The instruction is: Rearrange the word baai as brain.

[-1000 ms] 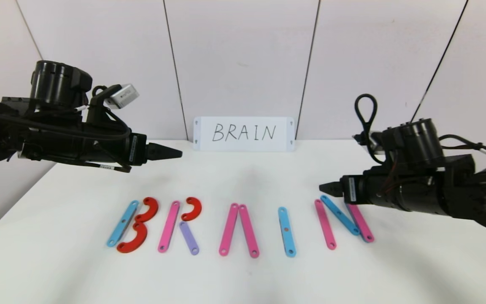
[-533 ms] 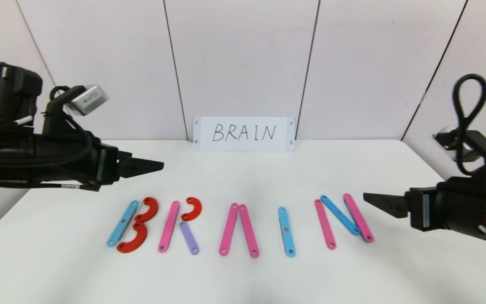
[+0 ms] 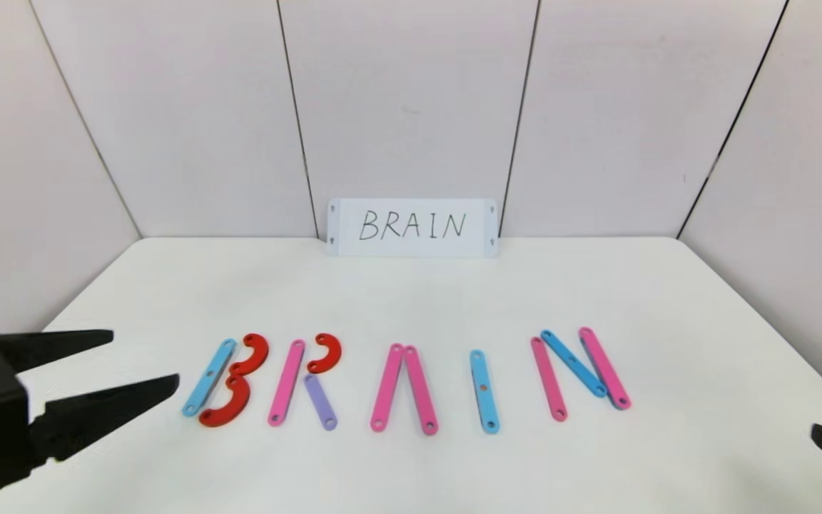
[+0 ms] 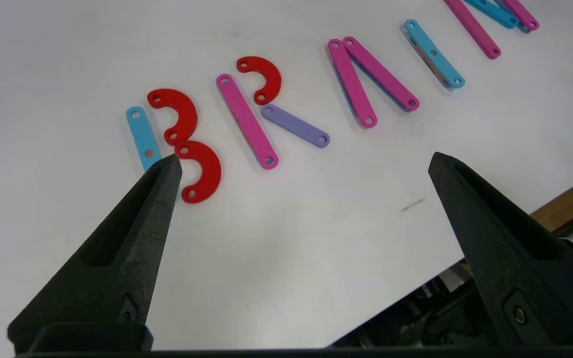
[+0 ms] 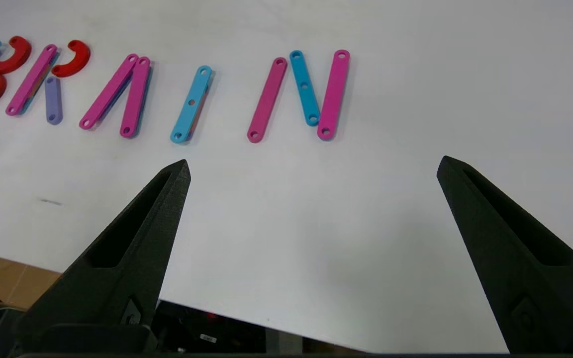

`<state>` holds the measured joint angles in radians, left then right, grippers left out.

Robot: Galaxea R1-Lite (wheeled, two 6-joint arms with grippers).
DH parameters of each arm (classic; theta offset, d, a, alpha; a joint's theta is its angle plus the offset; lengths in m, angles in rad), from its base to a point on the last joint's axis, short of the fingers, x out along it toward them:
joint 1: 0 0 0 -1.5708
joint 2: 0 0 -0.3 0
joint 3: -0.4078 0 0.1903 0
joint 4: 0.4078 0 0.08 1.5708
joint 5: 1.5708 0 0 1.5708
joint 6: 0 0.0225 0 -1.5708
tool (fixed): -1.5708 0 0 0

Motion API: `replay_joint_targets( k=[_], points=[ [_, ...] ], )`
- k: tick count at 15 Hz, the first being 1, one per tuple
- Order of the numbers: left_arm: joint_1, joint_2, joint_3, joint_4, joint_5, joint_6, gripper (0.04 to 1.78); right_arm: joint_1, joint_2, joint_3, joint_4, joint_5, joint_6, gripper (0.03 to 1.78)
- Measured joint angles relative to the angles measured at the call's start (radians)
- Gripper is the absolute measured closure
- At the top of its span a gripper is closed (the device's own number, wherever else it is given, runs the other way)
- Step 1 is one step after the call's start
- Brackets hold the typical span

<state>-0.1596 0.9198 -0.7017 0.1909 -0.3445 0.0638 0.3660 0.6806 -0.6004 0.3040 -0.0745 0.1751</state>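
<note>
The left gripper (image 3: 143, 368) hangs high at the table's left edge with its fingers spread wide and nothing between them, just beside the first letter. From there the strips run in a row across the middle of the table (image 3: 411, 300): a B (image 3: 225, 382) made of a blue bar and two red curves, an R (image 3: 305, 382) of a pink bar, a red curve and a short purple bar, an A (image 3: 404, 389) of two pink bars meeting at the top with no crossbar, a single blue bar for the I (image 3: 484, 391), and an N (image 3: 581, 371) of two pink bars with a blue diagonal. This matches the white card (image 3: 412, 226) standing at the back wall, so the spelling looks finished; at most the A could be tidied. Open table lies in front of and behind the row, and to the right of the N. The right gripper (image 5: 311, 171) sits at the near right corner, well apart from the N, fingers released and empty.
</note>
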Motion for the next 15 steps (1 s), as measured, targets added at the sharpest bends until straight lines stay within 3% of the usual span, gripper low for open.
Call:
replay_joint_targets(
  k=[3,10,15],
  points=[
    [0.000,-0.190,0.048,0.100,0.072,-0.005,0.08,-0.029,-0.166,0.004,0.066,-0.003,-0.009,0.07],
    [0.023,-0.518,0.060,0.307,0.281,-0.013,0.08,-0.345,-0.347,0.012,0.086,0.011,-0.064,0.07],
    [0.180,-0.680,0.077,0.397,0.309,-0.018,0.08,-0.371,-0.546,0.127,0.071,0.056,-0.203,0.07]
  ],
)
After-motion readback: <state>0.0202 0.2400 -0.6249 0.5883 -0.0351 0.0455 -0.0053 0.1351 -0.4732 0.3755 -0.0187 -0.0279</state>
